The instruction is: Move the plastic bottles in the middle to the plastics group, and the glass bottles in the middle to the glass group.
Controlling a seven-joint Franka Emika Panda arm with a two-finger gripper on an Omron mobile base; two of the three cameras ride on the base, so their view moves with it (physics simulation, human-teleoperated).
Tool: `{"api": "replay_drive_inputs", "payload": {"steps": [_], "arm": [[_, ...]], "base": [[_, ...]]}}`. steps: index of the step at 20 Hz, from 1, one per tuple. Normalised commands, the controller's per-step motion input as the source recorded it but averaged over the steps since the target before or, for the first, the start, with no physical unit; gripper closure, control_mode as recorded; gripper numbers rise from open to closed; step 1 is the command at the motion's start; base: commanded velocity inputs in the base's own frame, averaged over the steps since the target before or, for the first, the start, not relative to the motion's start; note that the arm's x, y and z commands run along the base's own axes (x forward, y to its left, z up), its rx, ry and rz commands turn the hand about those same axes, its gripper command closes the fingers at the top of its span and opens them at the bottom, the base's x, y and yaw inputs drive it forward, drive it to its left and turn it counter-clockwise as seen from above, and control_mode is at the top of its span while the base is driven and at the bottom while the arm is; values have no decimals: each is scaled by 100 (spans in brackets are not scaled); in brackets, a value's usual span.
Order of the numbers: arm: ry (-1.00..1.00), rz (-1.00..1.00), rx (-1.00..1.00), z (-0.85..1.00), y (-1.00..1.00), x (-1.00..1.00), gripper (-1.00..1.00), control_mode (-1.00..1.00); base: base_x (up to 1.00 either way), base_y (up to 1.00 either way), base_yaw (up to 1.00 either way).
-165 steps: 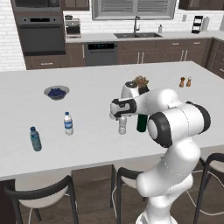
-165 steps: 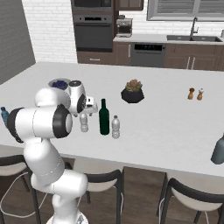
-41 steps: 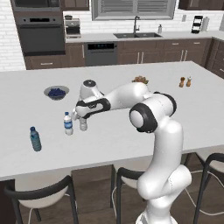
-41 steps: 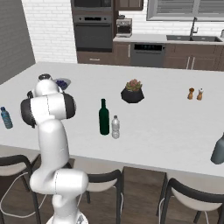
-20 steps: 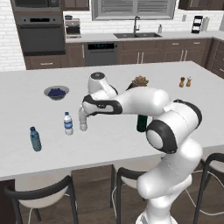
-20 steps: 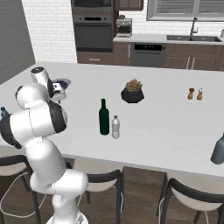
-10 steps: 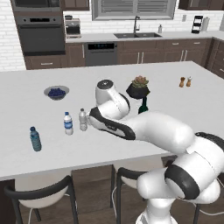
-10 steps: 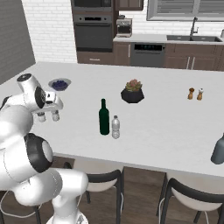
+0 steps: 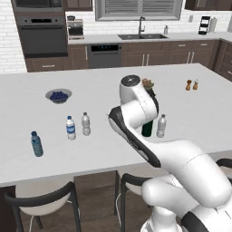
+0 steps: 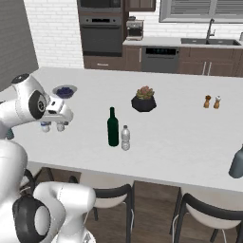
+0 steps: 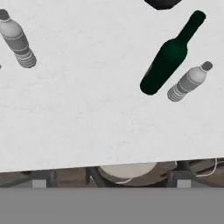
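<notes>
White matte island counter, bottles standing in two clusters.

Dark green glass wine bottle, narrow-necked, stands mid-counter, just beside one ribbed clear plastic bottle with a grey cap. A second clear bottle stands well to the left, next to the blue-labelled bottle; the blue-tinted bottle is further left. Gripper hovers above the counter, jaws spread wide, holding nothing. Brick wall, dark cabinets behind.

green bottle, clear bottle beside it
</notes>
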Motion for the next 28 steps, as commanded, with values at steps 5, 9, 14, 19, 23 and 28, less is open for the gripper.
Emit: {"api": "replay_drive_inputs", "payload": {"steps": [5,9,14,19,23,28], "arm": [[-4,-25,2,32,-98,-66,-100,-100],[0,-23,1,27,-100,-26,-100,-100],[-3,-4,10,2,-38,34,-100,-100],[-1,7,10,0,-23,51,-100,-100],[0,13,1,0,-13,30,-100,-100],[3,16,0,0,-5,59,-100,-100]], "base": [[0,0,0],[0,0,0],[0,0,0],[0,0,0],[0,0,0],[0,0,0]]}}
